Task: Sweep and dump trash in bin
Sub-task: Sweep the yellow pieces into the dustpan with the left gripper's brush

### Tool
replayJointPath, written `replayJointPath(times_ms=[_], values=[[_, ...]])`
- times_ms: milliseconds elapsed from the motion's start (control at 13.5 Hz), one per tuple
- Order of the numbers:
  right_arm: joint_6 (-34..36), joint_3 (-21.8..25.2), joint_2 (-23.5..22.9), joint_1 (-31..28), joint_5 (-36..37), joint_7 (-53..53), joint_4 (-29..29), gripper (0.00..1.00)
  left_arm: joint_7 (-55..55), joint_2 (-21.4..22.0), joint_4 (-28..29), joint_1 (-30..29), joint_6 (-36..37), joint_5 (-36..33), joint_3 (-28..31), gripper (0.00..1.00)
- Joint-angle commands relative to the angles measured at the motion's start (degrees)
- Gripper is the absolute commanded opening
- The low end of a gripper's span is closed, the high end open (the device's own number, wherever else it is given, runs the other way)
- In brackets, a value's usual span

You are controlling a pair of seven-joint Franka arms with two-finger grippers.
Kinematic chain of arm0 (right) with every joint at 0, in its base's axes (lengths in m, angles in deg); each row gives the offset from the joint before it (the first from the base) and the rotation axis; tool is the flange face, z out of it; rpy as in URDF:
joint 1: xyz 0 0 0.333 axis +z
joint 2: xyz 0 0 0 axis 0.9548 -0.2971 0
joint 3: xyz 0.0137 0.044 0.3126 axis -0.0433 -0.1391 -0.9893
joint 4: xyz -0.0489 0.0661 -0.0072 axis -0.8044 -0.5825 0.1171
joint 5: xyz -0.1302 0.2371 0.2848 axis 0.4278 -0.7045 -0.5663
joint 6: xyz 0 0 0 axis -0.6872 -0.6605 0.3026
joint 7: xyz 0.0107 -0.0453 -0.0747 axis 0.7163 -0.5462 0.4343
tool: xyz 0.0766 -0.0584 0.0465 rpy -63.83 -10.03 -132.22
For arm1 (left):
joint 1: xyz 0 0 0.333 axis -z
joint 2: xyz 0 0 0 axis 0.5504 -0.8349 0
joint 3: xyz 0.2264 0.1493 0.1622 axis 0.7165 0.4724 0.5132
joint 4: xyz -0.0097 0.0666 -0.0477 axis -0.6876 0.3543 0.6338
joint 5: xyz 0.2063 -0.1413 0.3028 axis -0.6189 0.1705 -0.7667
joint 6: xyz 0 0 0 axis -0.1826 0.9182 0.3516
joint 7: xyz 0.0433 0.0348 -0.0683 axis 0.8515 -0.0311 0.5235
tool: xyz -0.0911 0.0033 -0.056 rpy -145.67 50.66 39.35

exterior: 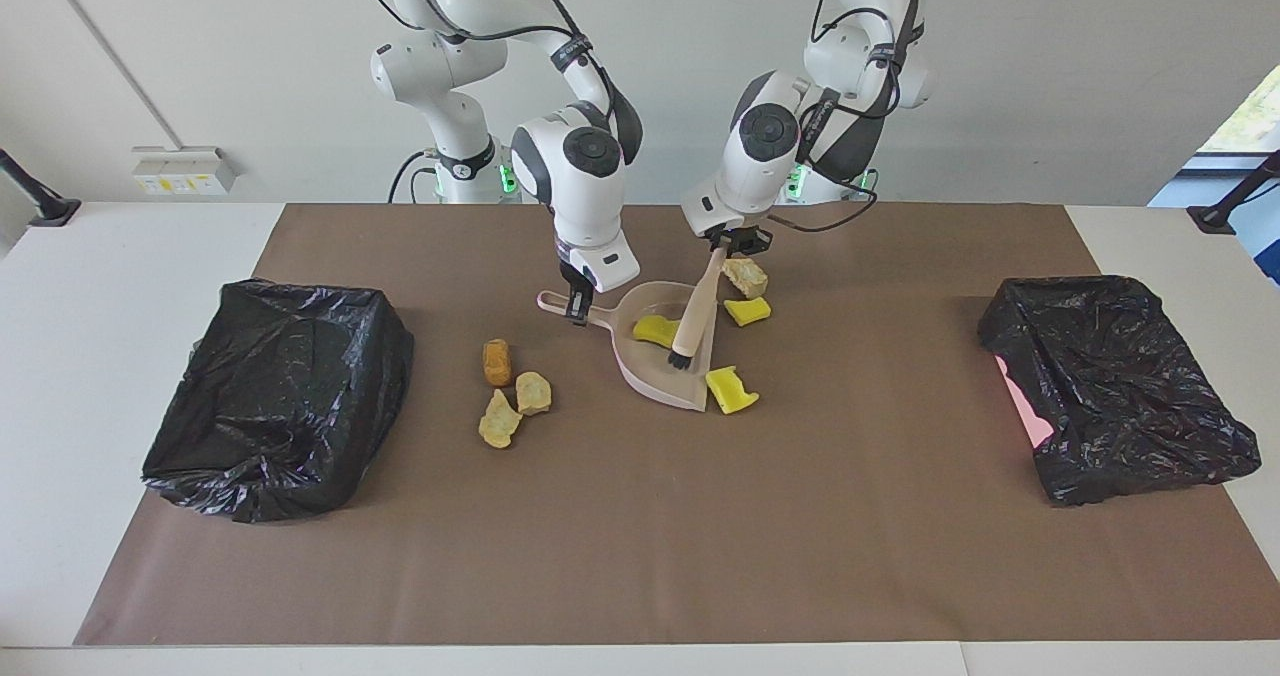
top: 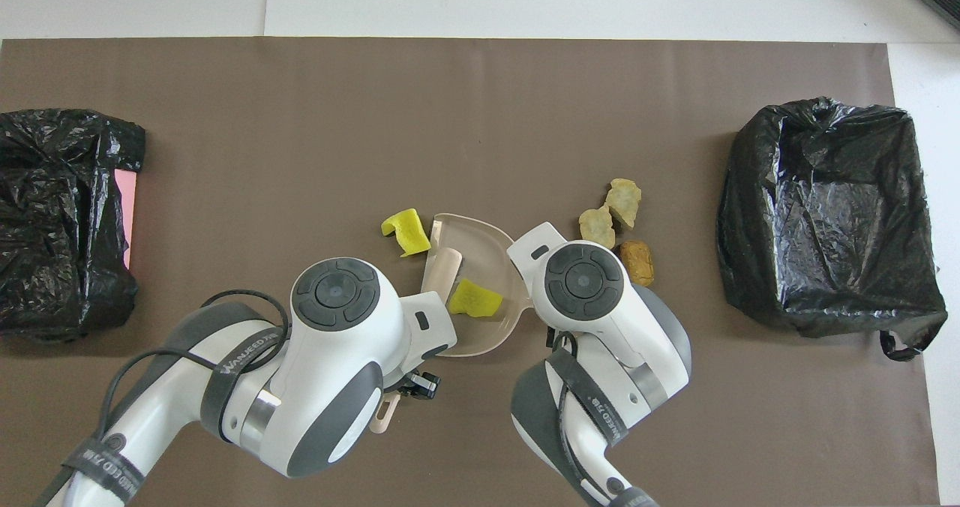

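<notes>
The pale pink dustpan (exterior: 662, 378) (top: 480, 238) lies mid-table with one yellow chunk (exterior: 655, 330) (top: 474, 298) inside. My right gripper (exterior: 577, 306) is shut on the dustpan's handle (exterior: 550, 302). My left gripper (exterior: 722, 244) is shut on the brush (exterior: 697, 314) (top: 448, 263), whose black bristles (exterior: 680, 361) rest in the pan near its mouth. A second yellow chunk (exterior: 731, 390) (top: 406, 231) lies just outside the mouth. A third yellow chunk (exterior: 747, 310) and a tan piece (exterior: 745, 277) lie beside the brush handle. Three bready pieces (exterior: 498, 420) (top: 623, 201) lie toward the right arm's end.
A bin lined with a black bag (exterior: 280, 396) (top: 829, 214) stands at the right arm's end of the brown mat. Another bin (exterior: 1115, 381) (top: 60, 222) stands at the left arm's end, with pink showing at its edge.
</notes>
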Motion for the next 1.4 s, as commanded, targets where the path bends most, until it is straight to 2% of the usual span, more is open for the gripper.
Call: replayJointPath(times_ms=[0, 74, 295, 443, 517, 665, 812, 886, 1034, 1181, 1329], values=[[-1.2, -0.2, -0.7, -0.6, 0.6, -1.0, 0.3, 0.00, 6.8, 6.8, 1.2, 0.0, 9.3, 0.8, 0.8, 0.00], [-1.1, -0.2, -0.8, -0.6, 0.6, -1.6, 0.3, 0.00, 13.0, 8.4, 2.0, 0.3, 11.9, 0.8, 0.8, 0.00], [-0.9, -0.2, -0.9, -0.6, 0.5, -2.5, 0.3, 0.00, 25.9, 12.5, 8.0, 0.4, 11.5, 0.6, 0.3, 0.00], [-1.0, -0.2, -0.9, -0.7, 0.5, -2.5, 0.2, 0.00, 36.6, 17.1, 14.1, 0.8, 9.1, 0.6, 0.1, 0.00], [-1.1, -0.2, -0.9, -0.7, 0.6, -2.6, 0.2, 0.00, 44.3, 17.8, 16.3, 1.8, 7.5, 0.6, -0.4, 0.00], [-1.2, -0.2, -1.0, -0.7, 0.6, -3.4, 0.2, 0.00, 57.4, 17.9, 21.0, 5.9, 1.7, 0.6, -0.6, 0.00], [-1.3, -0.2, -1.0, -0.8, 0.6, -3.7, 0.2, 0.00, 66.1, 17.5, 22.3, 6.8, -2.5, 2.4, -0.7, 0.00], [-1.3, -0.1, -1.1, -1.0, 0.9, -5.5, 0.0, 0.00, 68.6, 17.2, 22.4, 7.7, -3.5, 5.6, -0.7, 0.00], [-1.5, -0.2, -1.8, -2.3, 1.2, -11.6, -0.4, 0.00, 75.0, 15.8, 23.2, 9.2, -7.7, 6.9, -0.7, 0.00], [-1.7, -0.1, -1.9, -2.5, 1.4, -12.1, -0.5, 0.00, 80.6, 12.6, 23.1, 11.1, -13.1, 8.8, -0.7, 0.00], [-1.7, -0.1, -1.9, -2.5, 1.4, -12.2, -0.5, 0.00, 81.5, 11.0, 22.8, 11.1, -17.7, 10.4, -0.6, 0.00]])
